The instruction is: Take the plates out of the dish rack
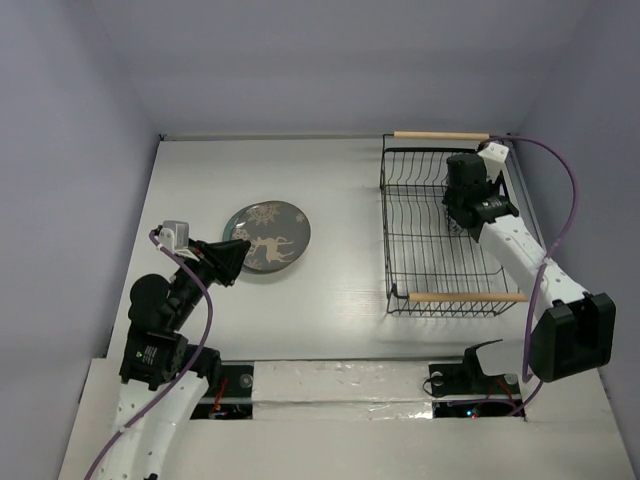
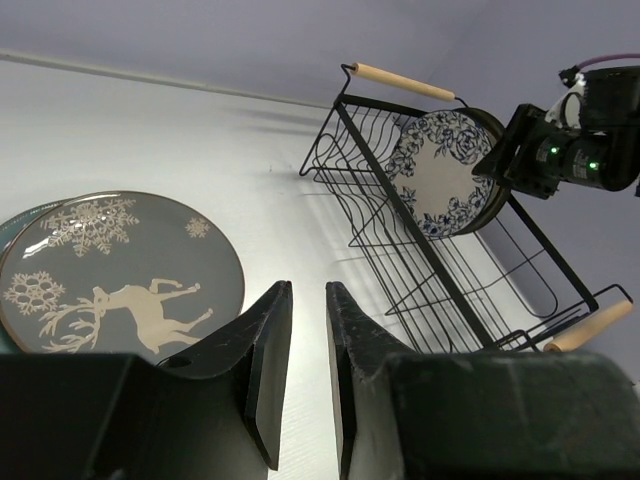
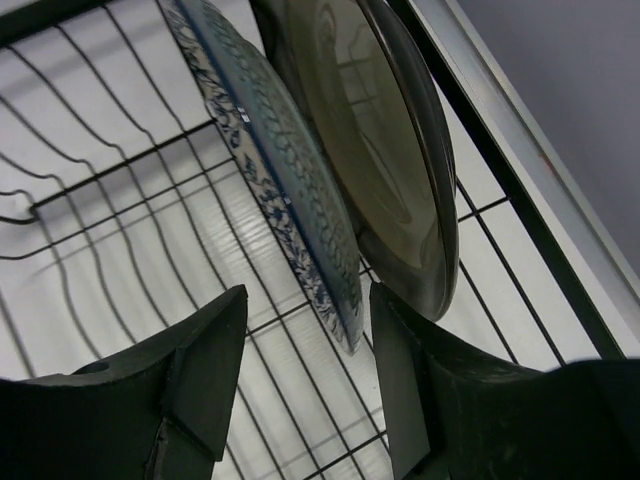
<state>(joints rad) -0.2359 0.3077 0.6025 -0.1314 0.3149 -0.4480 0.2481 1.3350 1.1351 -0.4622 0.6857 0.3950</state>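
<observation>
Two plates are stacked flat on the table. The top one is a grey-brown plate [image 1: 268,236] [image 2: 120,270] with a pale reindeer pattern, and a teal rim [image 2: 8,238] shows under it. My left gripper [image 1: 240,262] [image 2: 308,290] hovers at the stack's near edge, open only a narrow gap with nothing in it. The black wire dish rack [image 1: 386,230] [image 2: 400,215] [image 3: 100,200] holds two upright plates: a white floral plate [image 2: 440,170] [image 3: 290,190] and a brown-rimmed plate [image 2: 492,150] [image 3: 385,150] behind it. My right gripper [image 1: 462,212] [image 3: 308,293] is inside the rack, open, its fingers either side of the white plate's lower rim.
The rack has wooden handles at the far end [image 1: 440,135] and the near end [image 1: 468,297]. Grey walls close in the table on three sides, and the rack stands close to the right one. A purple cable [image 1: 565,190] loops off my right arm.
</observation>
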